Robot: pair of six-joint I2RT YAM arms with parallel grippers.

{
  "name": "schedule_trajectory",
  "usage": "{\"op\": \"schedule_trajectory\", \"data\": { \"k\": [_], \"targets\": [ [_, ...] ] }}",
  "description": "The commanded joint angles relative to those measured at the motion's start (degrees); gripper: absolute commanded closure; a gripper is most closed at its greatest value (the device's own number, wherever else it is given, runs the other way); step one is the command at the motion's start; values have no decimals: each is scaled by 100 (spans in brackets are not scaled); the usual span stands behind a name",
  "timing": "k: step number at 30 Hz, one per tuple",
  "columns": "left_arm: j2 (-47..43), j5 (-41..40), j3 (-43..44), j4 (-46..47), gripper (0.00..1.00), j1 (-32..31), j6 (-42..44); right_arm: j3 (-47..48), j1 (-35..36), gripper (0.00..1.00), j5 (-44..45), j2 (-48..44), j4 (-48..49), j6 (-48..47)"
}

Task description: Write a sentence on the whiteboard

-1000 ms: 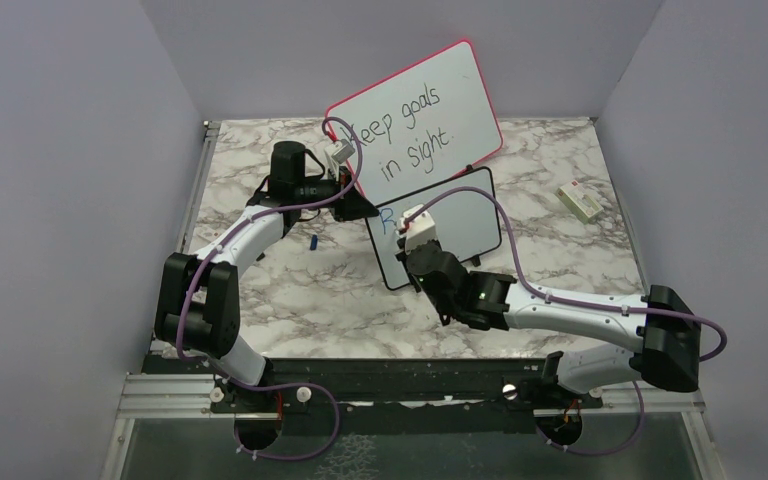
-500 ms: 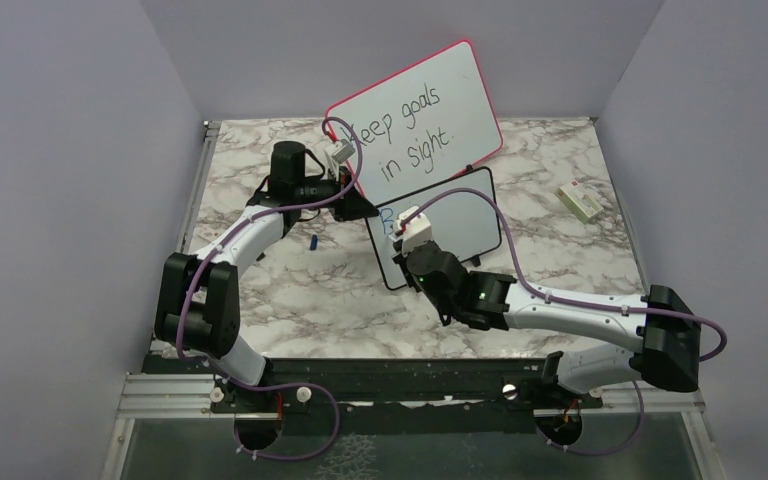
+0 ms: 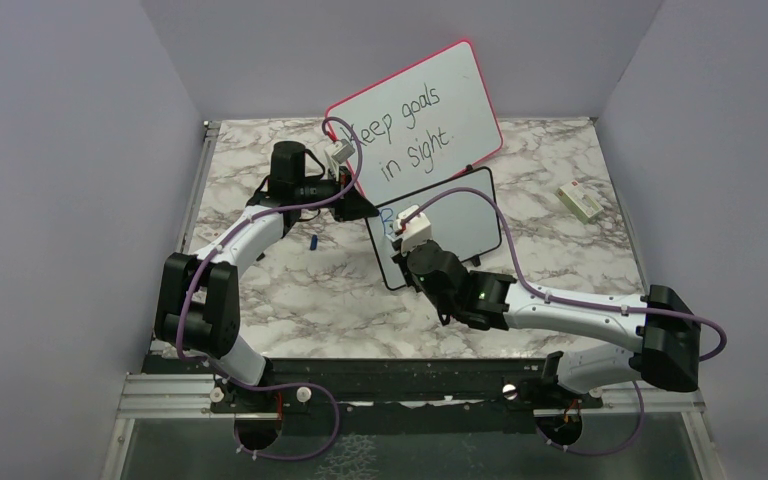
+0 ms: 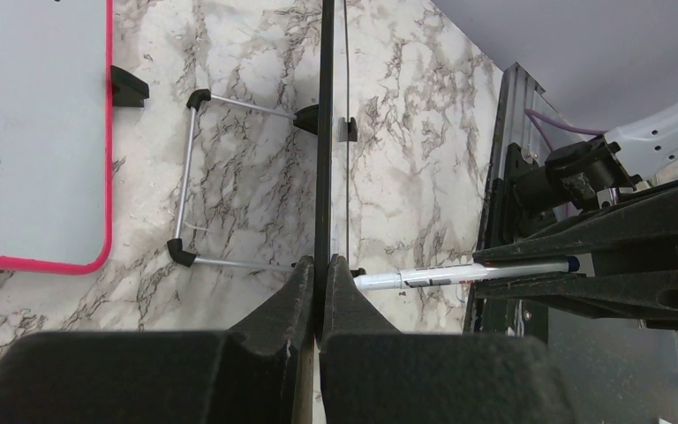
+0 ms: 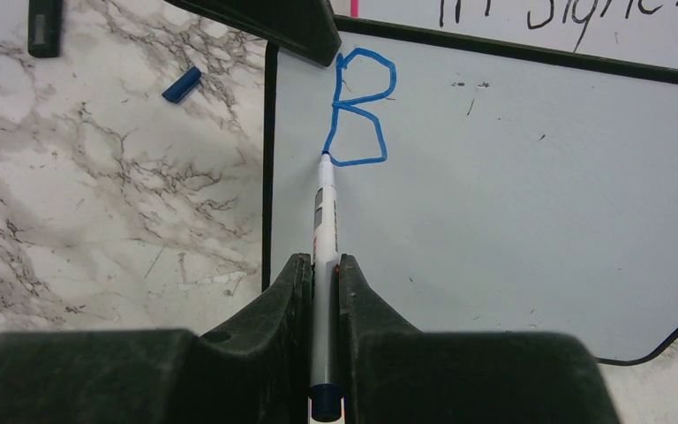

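The small black-framed whiteboard [image 3: 455, 225] stands tilted mid-table; it fills the right wrist view [image 5: 512, 194]. A blue "B" [image 5: 359, 108] is written at its top left corner, the only part of the sentence there. My right gripper [image 5: 324, 265] is shut on a white marker [image 5: 324, 212] whose tip touches the board at the B's lower left. My left gripper [image 4: 320, 265] is shut on the whiteboard's black edge [image 4: 323, 132], seen edge-on; the marker [image 4: 459, 274] shows there too. In the top view the left gripper [image 3: 360, 207] is at the board's upper left corner.
A larger pink-framed board [image 3: 415, 120] with black "Keep goals in sight." leans at the back. A blue marker cap [image 3: 313, 242] lies on the marble left of the whiteboard, also in the right wrist view [image 5: 181, 84]. A white eraser [image 3: 580, 202] lies far right.
The right gripper with the marker has shifted slightly left and down along the board, finishing the blue B. The left arm has not moved.
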Motion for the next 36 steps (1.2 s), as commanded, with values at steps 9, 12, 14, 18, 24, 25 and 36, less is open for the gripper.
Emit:
{"op": "schedule_trajectory", "data": {
  "k": [9,12,14,18,24,25,36],
  "targets": [
    [-83,185,-85,-191,100,-33,43,-175,-34,99,298,-626,224,-235],
    [-87,184,-94,-191,100,-33,41,-201,-49,99,477,-689,238,-368],
    [-87,181,-86,-191,100,-33,48,-209,-60,99,520,-659,270,-411],
    [-87,185,-94,-191,100,-37,43,-248,-73,100,589,-545,427,-437],
    [-87,191,-100,-191,100,-33,43,-246,-124,99,545,-369,661,-492],
    [-87,190,-97,-191,100,-33,47,-237,-126,99,539,-341,681,-497],
    [-88,200,-94,-191,100,-33,45,-202,-209,99,542,-163,818,-552]
  ]
}}
